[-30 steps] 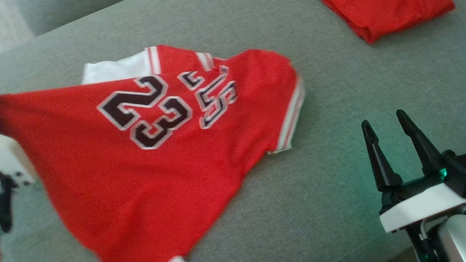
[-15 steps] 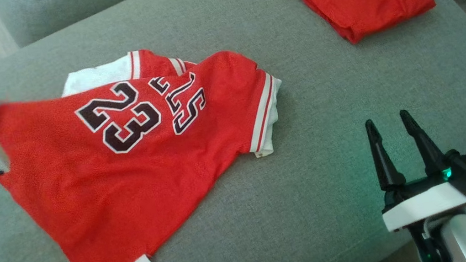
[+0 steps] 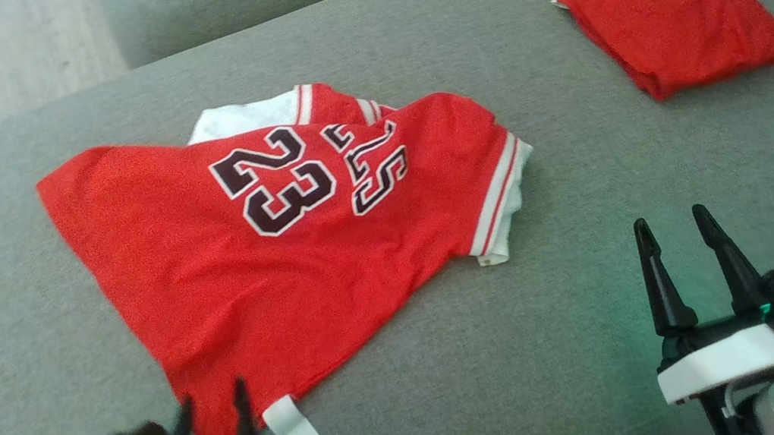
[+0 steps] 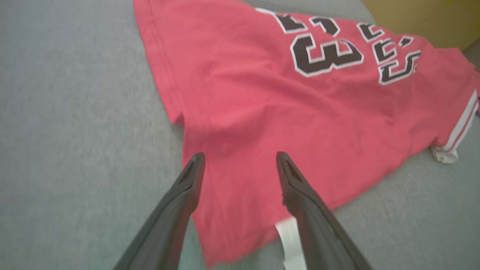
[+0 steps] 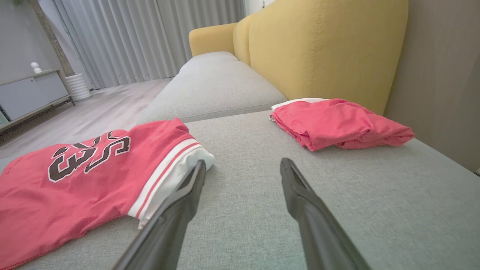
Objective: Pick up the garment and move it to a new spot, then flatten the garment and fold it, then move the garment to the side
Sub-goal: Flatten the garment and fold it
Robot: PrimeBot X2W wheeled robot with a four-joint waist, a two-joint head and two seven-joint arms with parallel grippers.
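Two red garments on the grey sofa seat cushion point(image 3: 598, 293). Number-23 jersey point(image 3: 271, 265) spread mostly flat over the cushion's middle, reaching toward the left and front edges. Printed side up, a few wrinkles, white-and-red striped trim at its right end, white fabric showing along its far edge. White tag point(image 3: 296, 432) at the near hem, lying on the cushion. Far right corner: folded red garment point(image 3: 681, 28) with a white band, well apart from the jersey.

At the front edge, left end effector point(image 3: 211, 397) with fingers spread wide, tips over the jersey's near corner, just beside the tag. Nothing gripped; contact with the cloth not determinable.

Toward the front right, right end effector point(image 3: 669, 217) likewise spread wide and empty, over bare cushion, apart from the striped trim.
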